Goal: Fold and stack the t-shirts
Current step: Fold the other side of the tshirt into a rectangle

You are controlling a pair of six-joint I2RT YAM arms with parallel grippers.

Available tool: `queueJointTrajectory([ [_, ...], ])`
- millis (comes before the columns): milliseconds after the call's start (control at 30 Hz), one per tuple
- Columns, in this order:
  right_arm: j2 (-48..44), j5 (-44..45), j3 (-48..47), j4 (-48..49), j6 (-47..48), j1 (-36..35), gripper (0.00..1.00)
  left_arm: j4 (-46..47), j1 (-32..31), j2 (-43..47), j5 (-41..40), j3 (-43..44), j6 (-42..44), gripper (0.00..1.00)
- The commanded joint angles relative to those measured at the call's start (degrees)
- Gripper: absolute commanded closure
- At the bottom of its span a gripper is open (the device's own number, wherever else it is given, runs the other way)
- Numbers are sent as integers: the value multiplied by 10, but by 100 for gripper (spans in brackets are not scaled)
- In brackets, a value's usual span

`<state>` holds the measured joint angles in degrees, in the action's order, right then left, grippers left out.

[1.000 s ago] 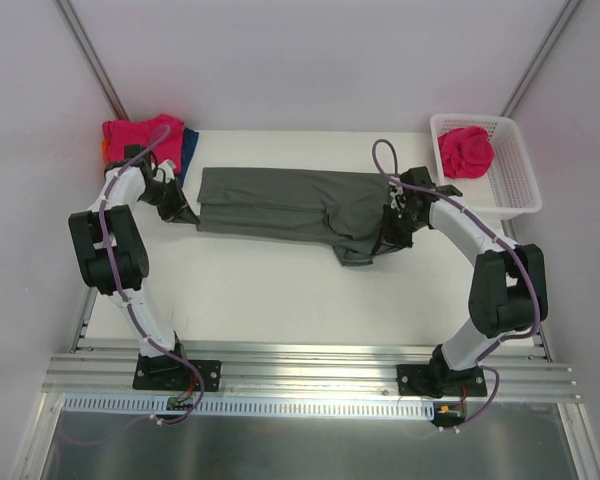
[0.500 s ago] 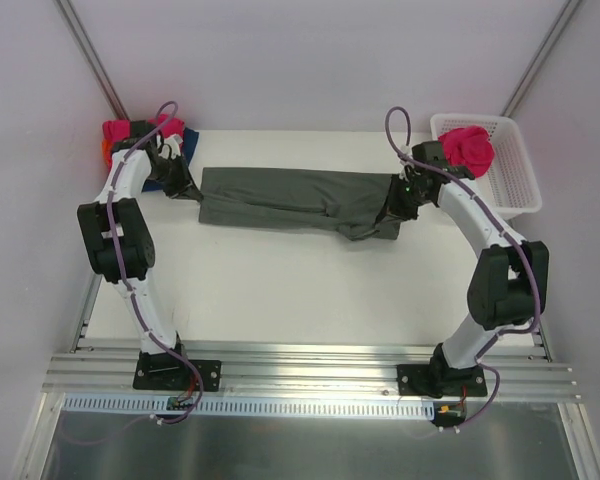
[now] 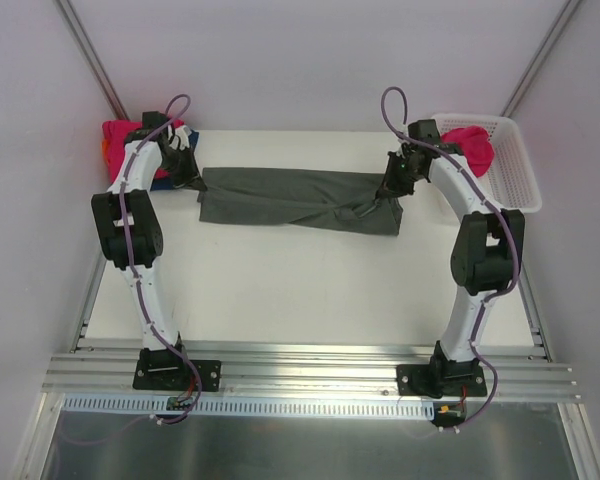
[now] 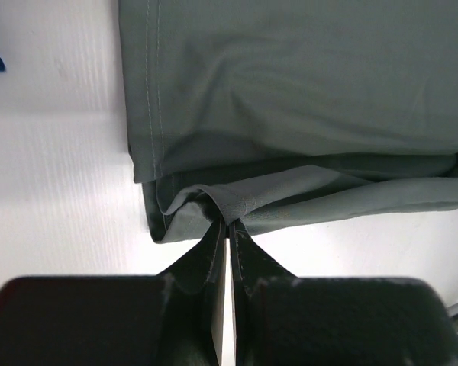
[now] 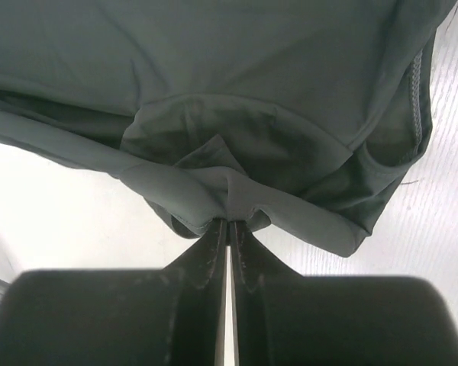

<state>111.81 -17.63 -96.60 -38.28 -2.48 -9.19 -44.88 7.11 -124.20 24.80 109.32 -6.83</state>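
A large dark grey t-shirt (image 3: 295,198) lies folded into a long strip across the far half of the table. My left gripper (image 3: 193,181) is shut on its left end, pinching a fold of the cloth (image 4: 227,210). My right gripper (image 3: 391,188) is shut on its right end, pinching a fold (image 5: 230,202). A pink t-shirt (image 3: 120,132) lies on a blue one (image 3: 164,181) and an orange one at the far left corner, partly hidden by my left arm. Another pink t-shirt (image 3: 473,143) lies in the basket.
A white plastic lattice basket (image 3: 514,178) stands at the far right corner, close beside my right arm. The white table top (image 3: 290,280) shows bare in front of the grey shirt. Metal rails run along the near edge.
Both grippers have carried the near edge of the grey shirt toward the far side, folding it over. The loose lump at its right end still hangs bunched from my right gripper, now over the strip.
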Motion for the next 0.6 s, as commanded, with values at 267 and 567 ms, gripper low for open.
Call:
queueJointTrajectory([
  [267, 52, 22, -78, 8, 18, 3, 99, 29, -10, -28, -71, 81, -6, 100],
  [567, 85, 37, -105, 16, 20, 4, 100, 48, -21, -82, -111, 137, 0, 100],
])
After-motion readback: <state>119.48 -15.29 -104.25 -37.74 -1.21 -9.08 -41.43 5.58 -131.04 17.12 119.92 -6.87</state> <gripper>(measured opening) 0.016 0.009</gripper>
